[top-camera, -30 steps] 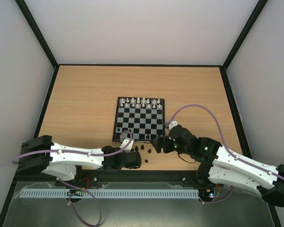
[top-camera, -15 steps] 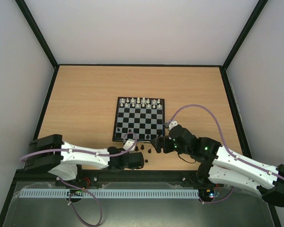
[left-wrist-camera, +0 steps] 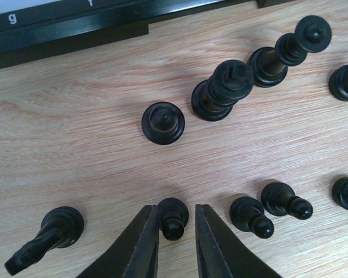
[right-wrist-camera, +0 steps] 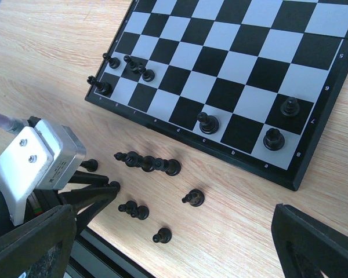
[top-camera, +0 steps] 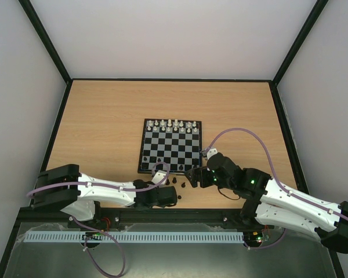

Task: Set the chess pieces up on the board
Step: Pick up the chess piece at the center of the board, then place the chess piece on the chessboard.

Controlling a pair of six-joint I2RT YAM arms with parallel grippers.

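Note:
The board [top-camera: 171, 147] lies mid-table; its near border shows in the left wrist view [left-wrist-camera: 69, 35]. Several black pieces stand on its near squares [right-wrist-camera: 207, 123]. More black pieces are loose on the wood in front of it [top-camera: 180, 184]. My left gripper [left-wrist-camera: 177, 223] is low over the wood, slightly open around a small black pawn [left-wrist-camera: 173, 217]. The left finger touches the pawn and the right finger stands a little off it. My right gripper [right-wrist-camera: 171, 217] is wide open and empty above the loose pieces [right-wrist-camera: 151, 163], by the board's near right corner [top-camera: 192, 175].
White pieces [top-camera: 173, 125] fill the board's far rows. Around the pawn stand an upright pawn [left-wrist-camera: 163, 122], a taller piece [left-wrist-camera: 223, 90], two pawns [left-wrist-camera: 252, 215] and a tilted piece [left-wrist-camera: 46, 237]. The table's near edge is close behind my left gripper.
My left arm has shifted slightly right over the loose pieces. The right arm has not moved.

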